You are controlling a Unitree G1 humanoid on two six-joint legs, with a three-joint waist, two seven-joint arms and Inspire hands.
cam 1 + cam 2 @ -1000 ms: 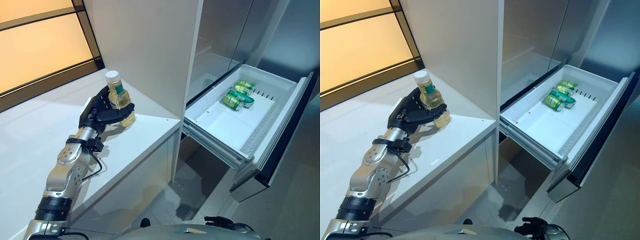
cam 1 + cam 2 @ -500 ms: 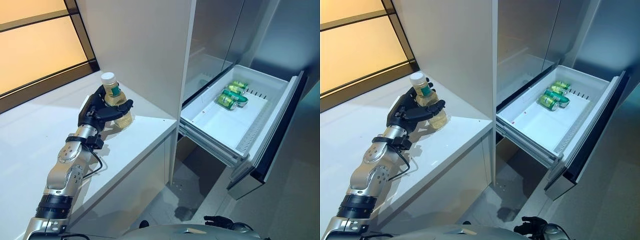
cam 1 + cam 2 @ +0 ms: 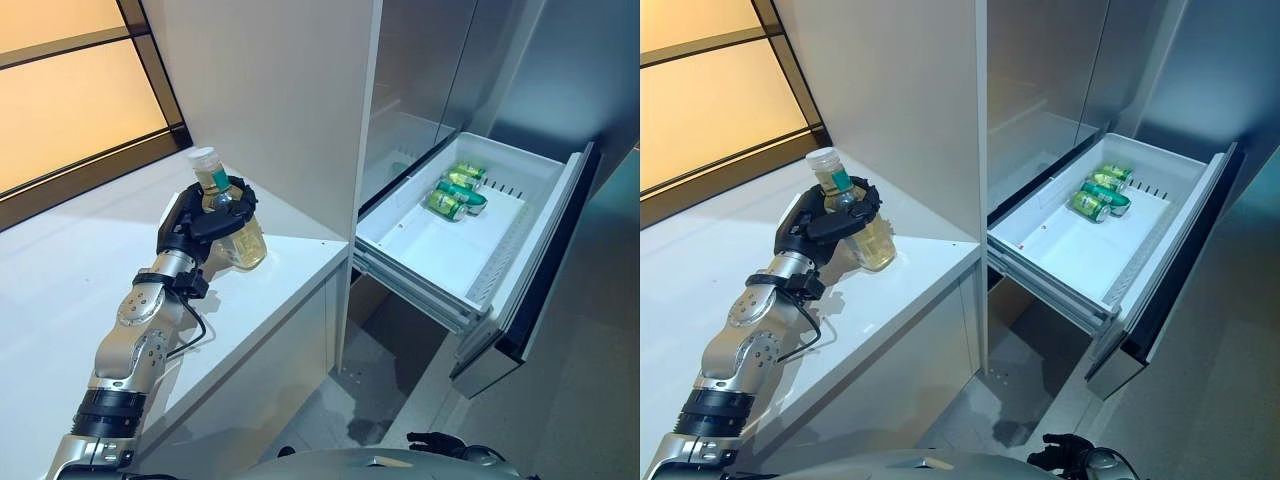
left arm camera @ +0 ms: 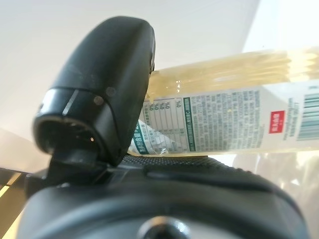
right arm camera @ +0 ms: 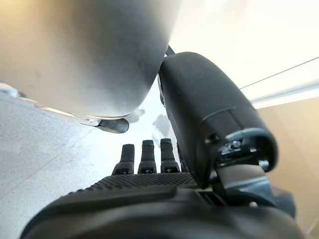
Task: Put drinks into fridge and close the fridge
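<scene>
We log the left hand wrapped round the bottle, fingers and thumb curled about its upper body just under the neck; the left wrist view confirms the thumb pressed across the printed label, pale yellow liquid showing past it; the bottle is tilted, white cap leaning back toward the wrist's side, base at or just above the counter; we cannot tell whether it touches. The right hand hangs low by the floor, holding nothing, fingers straight and relaxed in its own wrist view; idle.

Handling, our judgement: clear thin-walled plastic, nearly full, so moderately heavy for its size and weighted low; the wall will give under squeeze, and the label film is smooth, so slip is the risk rather than breakage; the grip sits high, near the shoulder, where the body narrows; a hold lower on the labelled belly would carry the load nearer its middle and swing less; cap appears on, so tilt should not spill.

Outward from the hand: a tall white cabinet panel stands just beyond the bottle, between it and the fridge; past that panel, well apart from the hand on its far side, the fridge drawer is pulled out; green cans lie on their sides at its far end; the near floor of the drawer is bare, room for the bottle.
</scene>
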